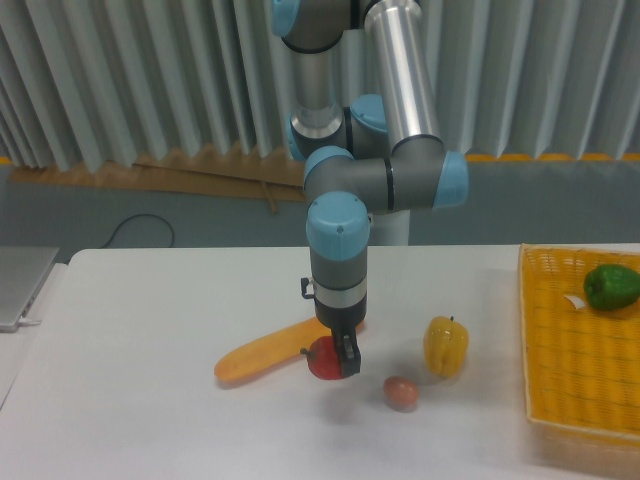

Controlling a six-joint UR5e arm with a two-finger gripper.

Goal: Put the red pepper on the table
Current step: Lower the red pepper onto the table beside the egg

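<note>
The red pepper (322, 359) is small and glossy, with a short dark stem pointing left. It sits low at the white table (150, 320), in front of the middle. My gripper (340, 360) points straight down and its fingers are closed around the pepper's right side. I cannot tell whether the pepper rests on the tabletop or hangs just above it.
An orange carrot-shaped item (265, 357) lies just left of and behind the pepper. A small brown round item (401, 392) and a yellow pepper (445, 346) stand to the right. A yellow woven basket (575, 350) at the right edge holds a green pepper (612, 286).
</note>
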